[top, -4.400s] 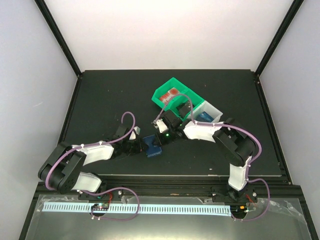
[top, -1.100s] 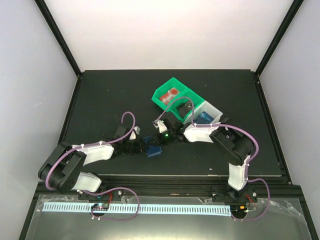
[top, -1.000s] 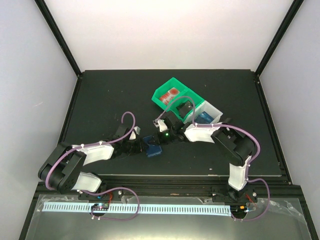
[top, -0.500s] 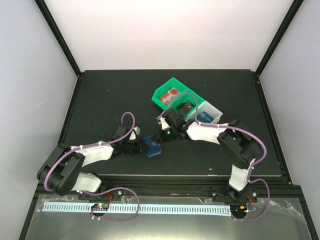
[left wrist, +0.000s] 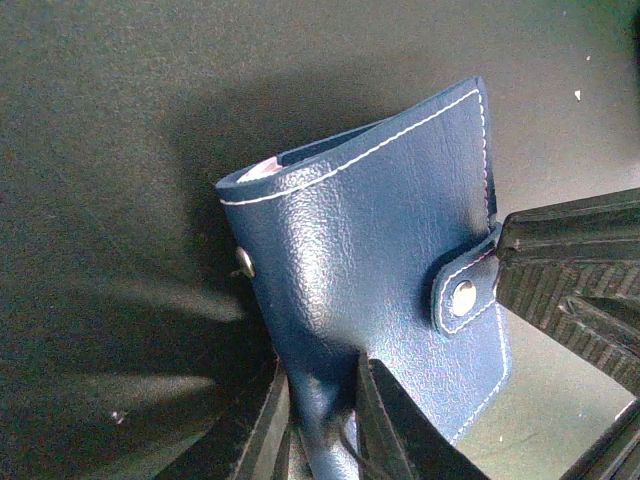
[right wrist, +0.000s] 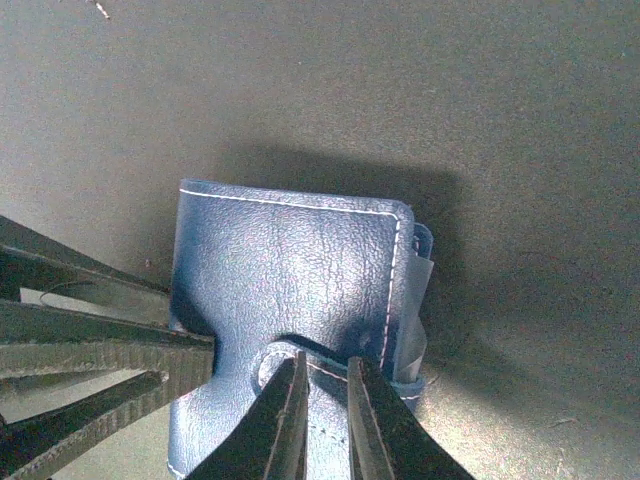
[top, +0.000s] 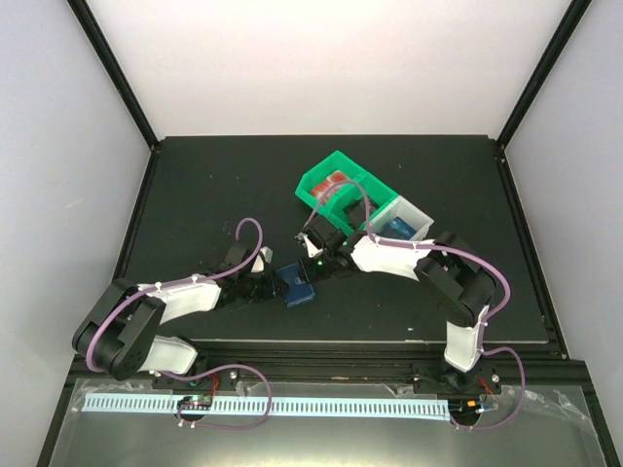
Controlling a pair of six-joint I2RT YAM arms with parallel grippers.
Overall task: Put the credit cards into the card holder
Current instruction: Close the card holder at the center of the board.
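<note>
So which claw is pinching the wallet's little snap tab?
The right gripper: it pinches the card holder's tab, while the left gripper clamps the cover's edge.

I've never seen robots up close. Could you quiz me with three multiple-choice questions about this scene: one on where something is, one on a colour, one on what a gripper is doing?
1. Where is the card holder?
A) at the table's far edge
B) between the left gripper and the right gripper
C) beside the left arm's base

2. What colour is its cover?
A) red
B) white
C) dark blue

3. What is the left gripper doing?
A) pinching the card holder's edge
B) hanging open in the air
C) holding a loose card

Answers: 1 B, the top view shows it between the two arms' tips. 2 C, both wrist views show a blue cover with pale stitching. 3 A, its fingers close on the cover's lower edge.
</note>
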